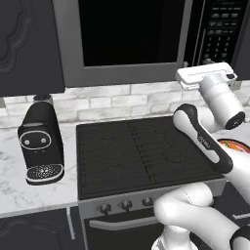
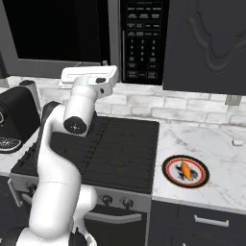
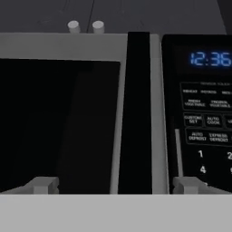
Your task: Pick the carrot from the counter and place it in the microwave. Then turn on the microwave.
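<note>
The large boxy grey-framed microwave (image 2: 86, 38) hangs above the black ridged stovetop (image 2: 103, 149). On the white marble-look counter (image 2: 211, 139), at the stovetop's 3 o'clock, the round red-rimmed plate (image 2: 198, 166) bears the small orange tapered carrot (image 2: 185, 168). The small black coffee machine (image 1: 41, 141) stands at the stovetop's 9 o'clock.

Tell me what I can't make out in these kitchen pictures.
- Microwave interior: left base view, dark glass hides it.
- Microwave top and left side: right base view, cut off by the frame edges.
- Button labels on its panel: right base view, too small to read.
- Plate: left base view, mostly cut off by the right edge and the arm; the carrot on it shows in the right base view.
</note>
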You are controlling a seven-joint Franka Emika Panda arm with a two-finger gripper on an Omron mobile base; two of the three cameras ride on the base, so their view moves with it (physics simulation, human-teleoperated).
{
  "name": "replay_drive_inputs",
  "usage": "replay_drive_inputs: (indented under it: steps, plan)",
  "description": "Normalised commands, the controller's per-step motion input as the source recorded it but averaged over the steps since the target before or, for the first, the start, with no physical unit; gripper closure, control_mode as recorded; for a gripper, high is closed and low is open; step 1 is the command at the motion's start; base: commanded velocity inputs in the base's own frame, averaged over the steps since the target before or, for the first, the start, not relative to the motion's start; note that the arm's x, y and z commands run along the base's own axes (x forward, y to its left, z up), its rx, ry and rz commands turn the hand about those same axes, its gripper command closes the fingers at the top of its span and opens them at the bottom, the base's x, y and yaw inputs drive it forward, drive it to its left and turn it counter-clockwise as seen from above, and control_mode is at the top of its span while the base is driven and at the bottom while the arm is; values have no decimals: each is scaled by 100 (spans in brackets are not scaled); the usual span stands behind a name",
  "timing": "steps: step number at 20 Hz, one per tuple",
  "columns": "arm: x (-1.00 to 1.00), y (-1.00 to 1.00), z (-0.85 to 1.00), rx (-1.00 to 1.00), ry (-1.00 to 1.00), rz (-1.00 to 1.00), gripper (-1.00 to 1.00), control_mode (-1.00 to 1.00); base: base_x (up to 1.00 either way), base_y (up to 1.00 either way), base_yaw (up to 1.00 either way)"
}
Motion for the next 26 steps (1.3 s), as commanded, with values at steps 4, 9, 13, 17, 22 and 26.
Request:
replay_drive_inputs:
  steps: [4,9,13,17,22,26]
  plan:
    - [17,0,21,0,0,0,-100,-100,0,0,0]
    - [11,0,19,0,0,0,-100,-100,0,0,0]
    - [19,0,25,1,2,0,-100,-100,0,0,0]
    - [25,0,19,1,2,0,-100,-100,0,0,0]
    - [25,-8,15,2,1,0,-100,-100,0,0,0]
    - [22,-9,13,2,1,0,-100,-100,0,0,0]
